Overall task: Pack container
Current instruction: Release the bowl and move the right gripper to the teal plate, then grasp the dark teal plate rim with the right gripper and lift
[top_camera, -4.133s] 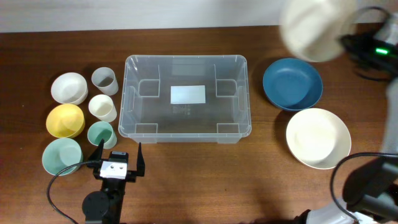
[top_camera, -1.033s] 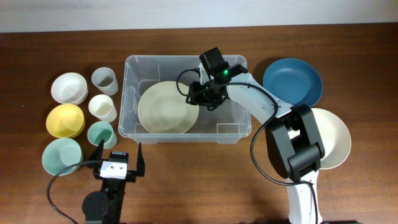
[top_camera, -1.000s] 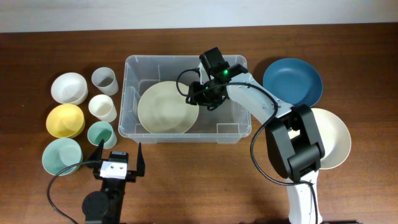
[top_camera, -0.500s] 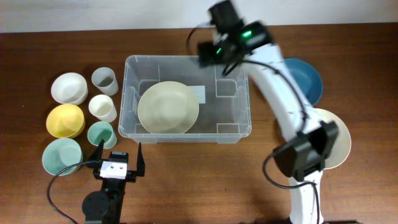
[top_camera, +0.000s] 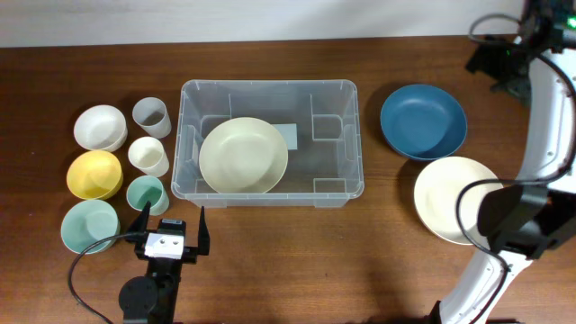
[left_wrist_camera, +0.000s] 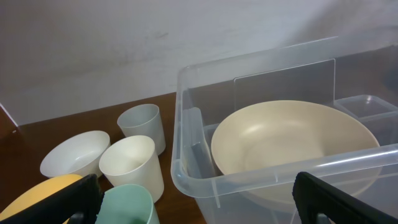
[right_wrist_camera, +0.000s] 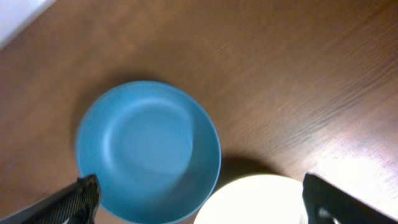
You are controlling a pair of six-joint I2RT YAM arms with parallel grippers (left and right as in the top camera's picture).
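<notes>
I see one container point(top_camera: 270, 85), a clear bin, standing in the middle of the table point(top_camera: 297, 261) with its opening upward. In the overhead view its long axis runs from left to right, parallel to the far edge of the table. The white label point(top_camera: 290, 136) on its base is half covered.

Inside it lies one cream bowl point(top_camera: 243, 156), flat on the base in the left half, close to the left and near walls.

On the table to the right of the container I count two more wide bowls. One is a blue bowl point(top_camera: 423, 121), and nearer to me, just beside it, is a white bowl point(top_camera: 460, 199).

To the left of the container I count three small bowls in a column: a small white bowl point(top_camera: 99, 127), a yellow bowl point(top_camera: 94, 174) and a pale green bowl point(top_camera: 89, 224). Between them and the container stand three cups, all upright: a grey cup point(top_camera: 151, 116), a white cup point(top_camera: 148, 155) and a green cup point(top_camera: 145, 193).

The left gripper point(top_camera: 171, 227) is in front of the container's near left corner. Its fingers are spread wide and hold nothing.

The right gripper point(right_wrist_camera: 202, 196) is high above the right end of the table, well apart from the container. It looks down on the blue bowl and the white bowl. Its fingers are also spread, with nothing between them.
</notes>
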